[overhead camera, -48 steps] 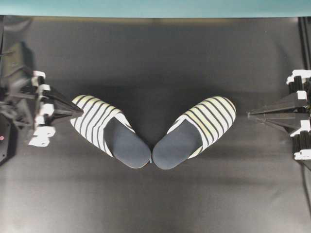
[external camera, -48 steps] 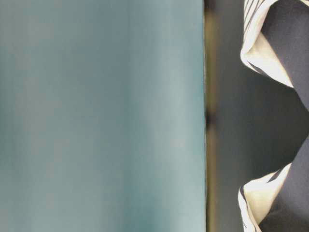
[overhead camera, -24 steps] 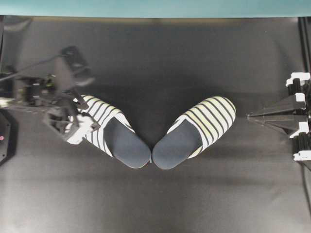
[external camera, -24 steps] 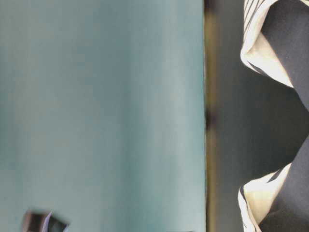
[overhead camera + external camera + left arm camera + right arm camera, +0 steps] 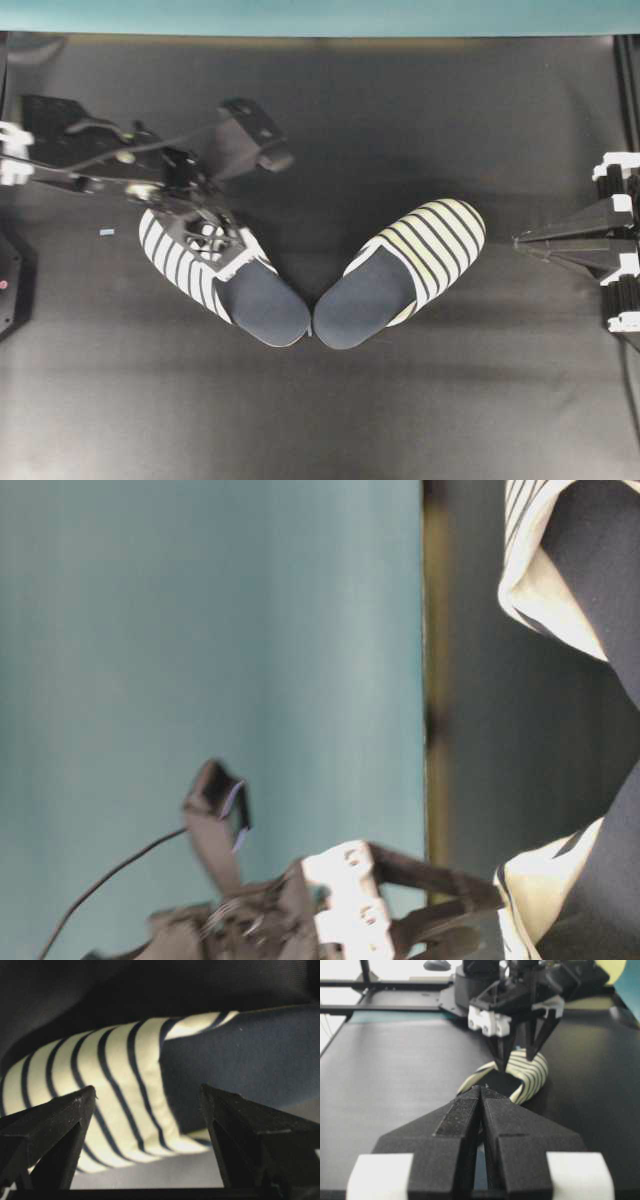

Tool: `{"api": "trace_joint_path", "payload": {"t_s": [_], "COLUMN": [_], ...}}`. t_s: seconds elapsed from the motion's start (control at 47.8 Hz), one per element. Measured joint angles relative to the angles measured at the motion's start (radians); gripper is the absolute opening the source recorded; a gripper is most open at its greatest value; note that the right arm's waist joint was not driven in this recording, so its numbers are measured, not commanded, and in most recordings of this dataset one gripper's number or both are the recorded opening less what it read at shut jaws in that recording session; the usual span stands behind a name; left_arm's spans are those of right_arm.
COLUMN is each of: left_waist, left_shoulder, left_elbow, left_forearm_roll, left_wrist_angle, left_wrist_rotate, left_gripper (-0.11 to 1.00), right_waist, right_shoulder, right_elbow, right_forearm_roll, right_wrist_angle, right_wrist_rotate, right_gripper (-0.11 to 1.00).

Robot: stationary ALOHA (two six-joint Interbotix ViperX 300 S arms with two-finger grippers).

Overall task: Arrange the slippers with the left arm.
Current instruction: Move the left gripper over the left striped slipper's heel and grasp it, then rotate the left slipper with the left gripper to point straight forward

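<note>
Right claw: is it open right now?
No. In the right wrist view the right claw has its two fingers pressed together with no gap, and nothing is held between them.

Black matte tabletop [image 5: 400, 420], teal wall [image 5: 200, 630] behind it, bright light at far end

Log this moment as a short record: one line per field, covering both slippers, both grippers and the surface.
left slipper: striped toe up-left, heel toward centre
right slipper: striped toe up-right, heel almost meeting the other's heel
left gripper: open, pointing down over the left slipper's toe cover; contact unclear
right gripper: shut, parked at the right edge, apart from the slippers
surface: black mat
</note>
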Motion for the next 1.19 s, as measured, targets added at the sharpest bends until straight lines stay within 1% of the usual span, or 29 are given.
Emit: {"api": "trace_joint_path", "payload": {"t_s": [0.125,0.209,0.481,0.586,0.669,0.732,0.816,0.941,1.004,1.025,1.066,1.15,1.192], "left_waist": [0.000,0.000,0.000,0.000,-0.003,-0.006,-0.009,-0.009,-0.009,-0.009,-0.009,-0.009,-0.008], "left_shoulder": [0.023,0.023,0.028,0.035,0.040,0.040,0.040,0.040,0.035,0.034,0.031,0.017,0.008], "left_elbow": [-0.005,-0.003,0.023,0.026,0.026,0.028,0.028,0.028,0.025,0.023,0.017,-0.005,-0.021], "left_forearm_roll": [0.000,0.000,0.000,0.000,0.000,0.000,0.000,0.000,0.002,0.002,0.005,0.009,0.011], "left_wrist_angle": [0.021,0.057,0.078,0.064,0.041,0.029,0.026,0.026,0.032,0.037,0.046,0.080,0.100], "left_wrist_rotate": [-0.041,-0.066,-0.072,-0.072,-0.067,-0.064,-0.052,-0.009,0.029,0.041,0.063,0.114,0.152], "left_gripper": [0.81,0.81,0.80,0.80,0.77,0.71,0.56,0.23,0.07,0.04,0.01,0.01,0.01], "right_waist": [0.000,0.002,0.000,0.000,0.000,0.000,0.000,0.000,0.000,0.000,0.000,0.000,0.000], "right_shoulder": [-0.014,-0.018,-0.029,-0.031,-0.031,-0.031,-0.031,-0.031,-0.031,-0.032,-0.034,-0.035,-0.037], "right_elbow": [0.008,0.012,0.021,0.021,0.023,0.021,0.023,0.023,0.023,0.023,0.023,0.023,0.023], "right_forearm_roll": [0.000,-0.002,0.000,0.000,0.000,0.000,0.000,0.000,-0.002,0.000,0.000,0.000,0.000], "right_wrist_angle": [0.000,0.002,0.003,0.003,0.002,0.002,0.002,0.002,0.002,0.002,0.002,0.002,0.002], "right_wrist_rotate": [0.000,0.000,0.000,0.000,0.000,0.000,0.000,0.000,0.000,0.000,0.000,0.000,0.000], "right_gripper": [-0.01,-0.01,-0.01,-0.01,-0.01,-0.01,-0.01,-0.01,-0.01,-0.01,-0.01,-0.01,-0.01]}}
